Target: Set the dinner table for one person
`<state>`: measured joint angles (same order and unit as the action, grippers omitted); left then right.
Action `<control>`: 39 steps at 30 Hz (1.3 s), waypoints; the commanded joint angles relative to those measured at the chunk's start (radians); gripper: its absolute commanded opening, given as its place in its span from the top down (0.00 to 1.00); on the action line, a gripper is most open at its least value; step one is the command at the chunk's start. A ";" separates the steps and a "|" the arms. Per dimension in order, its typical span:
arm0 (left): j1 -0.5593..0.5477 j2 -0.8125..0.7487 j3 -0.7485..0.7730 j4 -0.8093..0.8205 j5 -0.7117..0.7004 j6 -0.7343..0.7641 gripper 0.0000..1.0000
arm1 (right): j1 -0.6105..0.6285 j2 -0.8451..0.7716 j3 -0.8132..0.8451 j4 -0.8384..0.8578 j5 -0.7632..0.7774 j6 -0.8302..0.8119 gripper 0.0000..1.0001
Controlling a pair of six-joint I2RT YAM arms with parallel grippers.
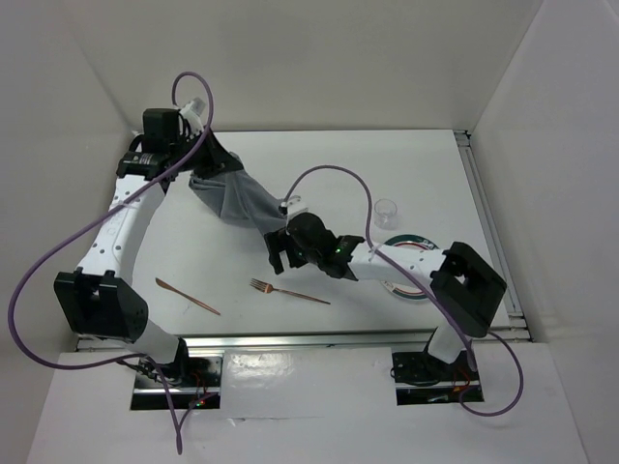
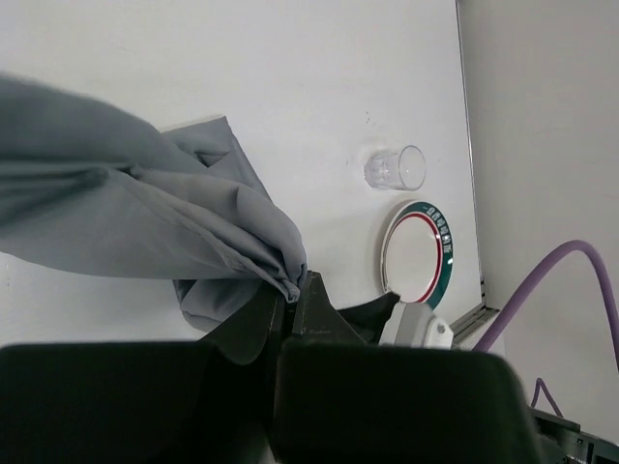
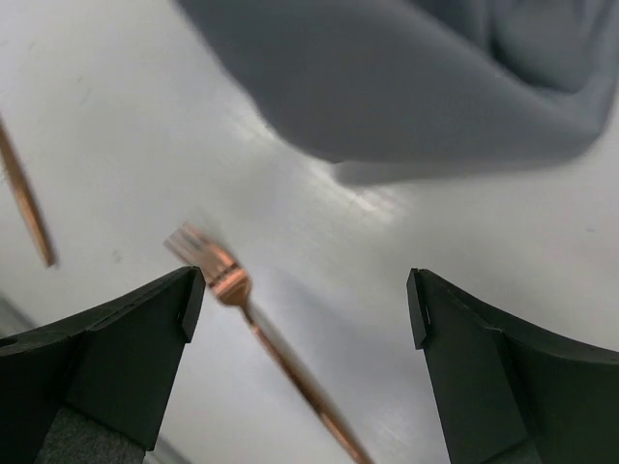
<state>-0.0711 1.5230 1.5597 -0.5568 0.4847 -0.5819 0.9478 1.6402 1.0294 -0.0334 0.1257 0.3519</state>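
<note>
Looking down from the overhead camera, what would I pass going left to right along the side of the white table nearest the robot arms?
knife → fork → plate, which is partly hidden. The grey cloth and the glass are farther back and overlap these sideways, so they are left out.

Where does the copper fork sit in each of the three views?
Top external: the copper fork lies on the dinner table, low centre, tines pointing left.
Left wrist: not in it.
Right wrist: the fork is lower centre, between the open tips of the right pincer, handle running down-right.
Shared landmark: the grey cloth, in all three views.
</note>
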 commanded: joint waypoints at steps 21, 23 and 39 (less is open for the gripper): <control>-0.003 0.130 0.328 -0.064 0.003 0.031 1.00 | -0.312 0.304 0.511 0.159 0.123 -0.008 1.00; 0.029 0.219 0.497 -0.080 0.015 0.031 1.00 | -0.418 0.284 0.597 0.159 -0.012 -0.008 1.00; 0.139 0.054 0.205 0.034 0.074 -0.004 1.00 | -0.515 -0.142 0.225 0.116 -0.365 -0.067 1.00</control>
<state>0.0330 1.6581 1.8454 -0.5816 0.5972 -0.6098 0.4416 1.5799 1.3640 0.1120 -0.2489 0.3077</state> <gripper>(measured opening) 0.055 0.039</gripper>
